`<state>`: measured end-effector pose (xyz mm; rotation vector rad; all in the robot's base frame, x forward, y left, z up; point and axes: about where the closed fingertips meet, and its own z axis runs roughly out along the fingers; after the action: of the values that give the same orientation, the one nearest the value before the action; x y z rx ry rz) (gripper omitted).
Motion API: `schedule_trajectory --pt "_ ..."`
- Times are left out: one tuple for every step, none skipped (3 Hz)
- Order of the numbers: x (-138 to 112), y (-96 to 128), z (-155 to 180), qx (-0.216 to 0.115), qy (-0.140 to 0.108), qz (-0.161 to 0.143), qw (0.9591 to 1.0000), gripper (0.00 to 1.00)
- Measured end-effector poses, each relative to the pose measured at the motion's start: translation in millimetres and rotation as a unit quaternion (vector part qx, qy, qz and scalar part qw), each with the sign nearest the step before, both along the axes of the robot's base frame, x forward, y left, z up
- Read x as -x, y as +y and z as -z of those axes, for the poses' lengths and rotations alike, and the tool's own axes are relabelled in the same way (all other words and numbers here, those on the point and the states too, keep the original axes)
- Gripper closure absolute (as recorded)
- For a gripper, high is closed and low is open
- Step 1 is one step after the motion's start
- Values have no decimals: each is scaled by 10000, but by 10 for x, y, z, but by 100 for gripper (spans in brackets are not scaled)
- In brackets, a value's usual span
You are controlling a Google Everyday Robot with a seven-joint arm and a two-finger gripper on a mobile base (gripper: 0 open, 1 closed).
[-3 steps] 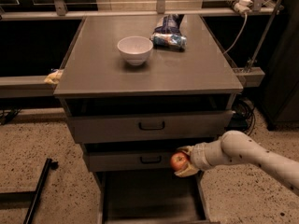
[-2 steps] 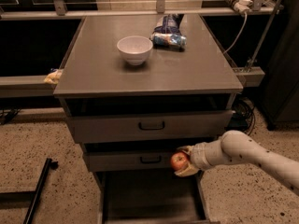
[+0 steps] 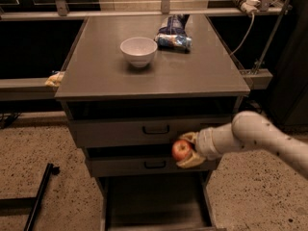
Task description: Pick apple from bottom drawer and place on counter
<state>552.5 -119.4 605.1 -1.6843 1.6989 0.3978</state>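
The red apple (image 3: 181,149) is held in my gripper (image 3: 187,150), which reaches in from the right on a white arm. It hangs in front of the two upper drawer fronts, above the open bottom drawer (image 3: 154,203), a grey tray pulled out at the cabinet's foot. The grey counter (image 3: 192,69) lies above and behind the gripper.
A white bowl (image 3: 138,51) stands on the counter at back left of centre. A blue snack bag (image 3: 172,34) lies behind it to the right. A black bar (image 3: 39,196) lies on the speckled floor at the left. A rail with a cable runs along the back.
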Motion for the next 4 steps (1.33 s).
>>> schedule_trajectory --pt "-43 59 -1196 214 -178 39 9996 100" --pt "28 71 -1671 437 -412 -11 9982 100" --pt "5 121 -1769 379 -350 -56 9987 100" --pt "-135 234 -2595 412 -432 -349 9976 100"
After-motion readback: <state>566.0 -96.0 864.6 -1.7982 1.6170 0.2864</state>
